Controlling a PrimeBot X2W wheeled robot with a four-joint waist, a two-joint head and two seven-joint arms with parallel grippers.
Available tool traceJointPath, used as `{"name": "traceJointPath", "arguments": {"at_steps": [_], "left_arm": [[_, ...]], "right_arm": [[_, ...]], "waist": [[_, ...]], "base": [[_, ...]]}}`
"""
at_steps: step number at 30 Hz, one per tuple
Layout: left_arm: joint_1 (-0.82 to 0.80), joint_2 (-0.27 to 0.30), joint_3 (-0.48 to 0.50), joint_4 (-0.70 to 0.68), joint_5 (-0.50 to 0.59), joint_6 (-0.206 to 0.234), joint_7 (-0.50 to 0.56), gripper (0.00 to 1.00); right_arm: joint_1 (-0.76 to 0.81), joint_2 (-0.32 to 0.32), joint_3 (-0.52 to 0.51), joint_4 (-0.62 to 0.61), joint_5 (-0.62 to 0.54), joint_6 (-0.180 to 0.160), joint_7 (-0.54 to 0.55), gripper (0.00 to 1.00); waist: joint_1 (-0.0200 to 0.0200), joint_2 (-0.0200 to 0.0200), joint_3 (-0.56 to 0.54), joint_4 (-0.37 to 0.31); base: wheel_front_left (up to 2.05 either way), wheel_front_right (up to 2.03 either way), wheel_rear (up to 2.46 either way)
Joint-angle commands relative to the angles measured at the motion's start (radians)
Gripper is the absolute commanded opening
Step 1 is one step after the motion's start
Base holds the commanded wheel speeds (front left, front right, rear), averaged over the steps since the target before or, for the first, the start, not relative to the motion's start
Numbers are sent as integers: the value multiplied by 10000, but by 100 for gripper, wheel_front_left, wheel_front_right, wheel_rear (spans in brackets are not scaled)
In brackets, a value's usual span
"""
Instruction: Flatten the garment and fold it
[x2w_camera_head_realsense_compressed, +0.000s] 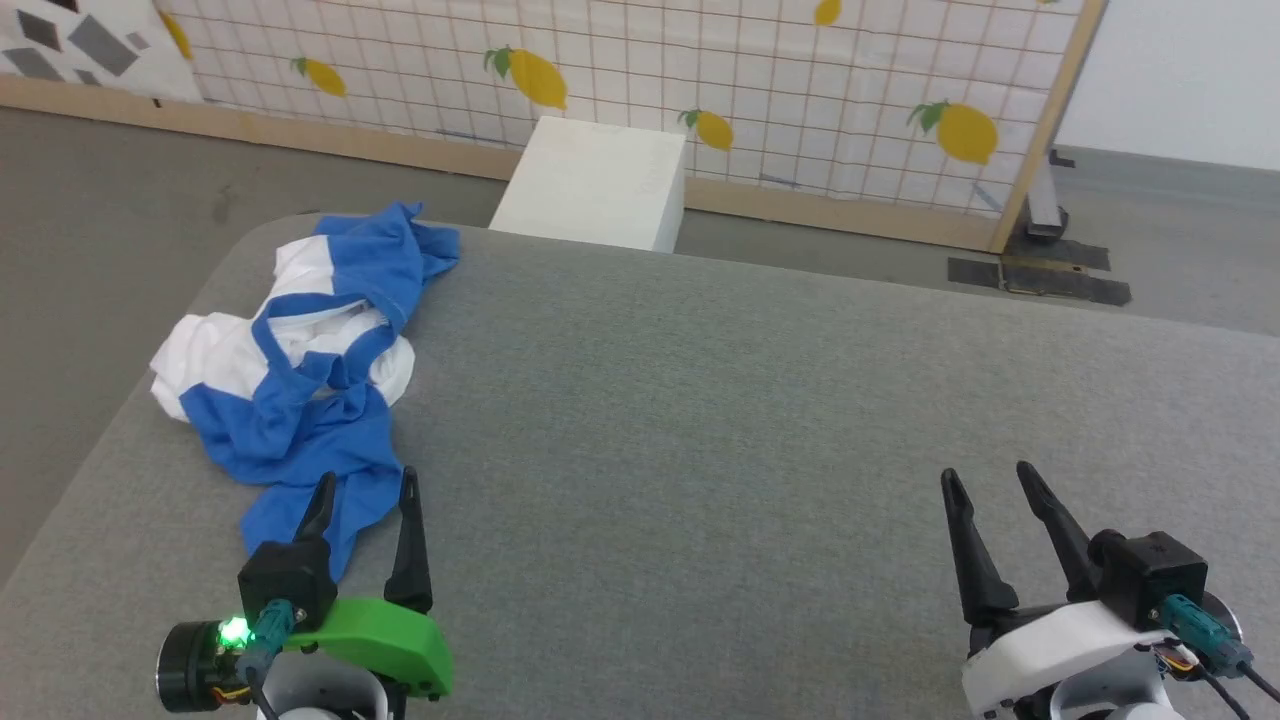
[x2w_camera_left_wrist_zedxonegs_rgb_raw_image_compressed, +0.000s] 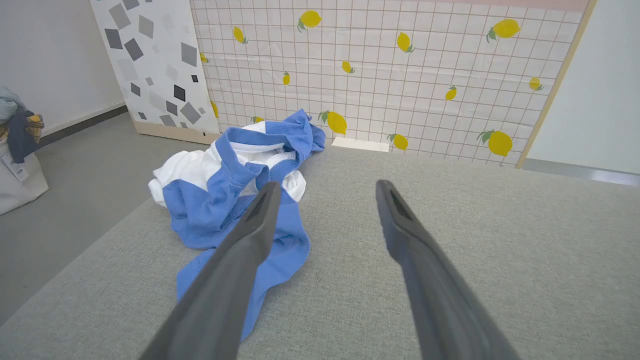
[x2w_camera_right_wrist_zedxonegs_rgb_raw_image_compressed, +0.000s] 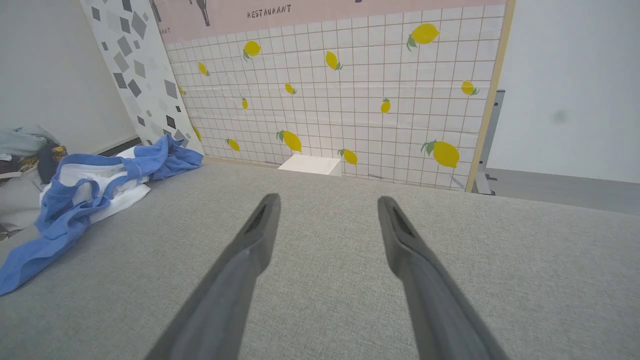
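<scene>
Lying bunched along the left edge of the grey table (x2w_camera_head_realsense_compressed: 750, 420), the garment (x2w_camera_head_realsense_compressed: 300, 370) buries its hem and seams. A blind pinch risks catching several layers or dragging cloth overboard. Left gripper (x2w_camera_head_realsense_compressed: 366, 478), jaws spread and empty, hovers well above the nearest blue sleeve end; right gripper (x2w_camera_head_realsense_compressed: 985, 472), likewise wide open, is well apart over bare table.

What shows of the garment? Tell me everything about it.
The garment is a thin, soft-looking shirt, white in the body with bright blue sleeves and neckband. It lies crumpled in a heap, neither flattened nor folded, toward the far left of the grey fabric-covered surface, resting on it, with one blue sleeve trailing toward the robot. The open left end effector hovers above that sleeve's end, one finger in front of it; it does not touch the cloth.
</scene>
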Motion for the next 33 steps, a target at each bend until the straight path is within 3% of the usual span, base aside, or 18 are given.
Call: {"name": "traceJointPath", "arguments": {"at_steps": [1,33], "left_arm": [[169,-19,8,8,-58,42,-118,100],[499,-34,84,127,-483,281,-782,100]], "right_arm": [[156,1,43,58,148,-6,-129,100],[458,2,288,507,824,-10,-797,100]], "waist": [[0,0,-28,201],[0,0,-75,1677]], "base": [[0,0,0],[0,0,0]]}}
